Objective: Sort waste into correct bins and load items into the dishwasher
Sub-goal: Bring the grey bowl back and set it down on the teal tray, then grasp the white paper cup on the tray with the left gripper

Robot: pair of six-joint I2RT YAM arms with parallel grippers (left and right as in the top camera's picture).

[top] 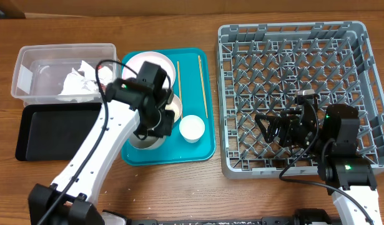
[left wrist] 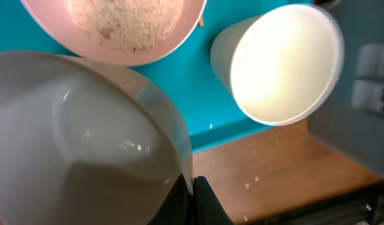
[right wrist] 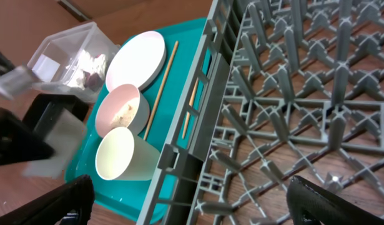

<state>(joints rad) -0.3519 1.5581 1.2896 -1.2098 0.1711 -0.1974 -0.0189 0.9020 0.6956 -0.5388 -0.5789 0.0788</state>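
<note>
My left gripper (top: 157, 125) (left wrist: 193, 195) is shut on the rim of a pale grey bowl (top: 143, 140) (left wrist: 85, 137) at the front of the teal tray (top: 204, 147). A pink bowl with rice (left wrist: 123, 25) (right wrist: 120, 109) and a small white cup (top: 192, 128) (left wrist: 282, 62) (right wrist: 117, 156) are beside it. A white plate (top: 142, 62) (right wrist: 137, 59) and two chopsticks (top: 178, 78) (top: 202, 84) lie further back on the tray. My right gripper (top: 273, 128) (right wrist: 188, 206) is open and empty over the grey dish rack (top: 298, 37) (right wrist: 291, 94).
A clear tub (top: 29, 72) (right wrist: 70, 56) holding crumpled white paper (top: 79, 82) stands at the far left, with a black tray (top: 54, 131) in front of it. Loose rice grains (left wrist: 251, 181) lie on the wood by the teal tray's front edge.
</note>
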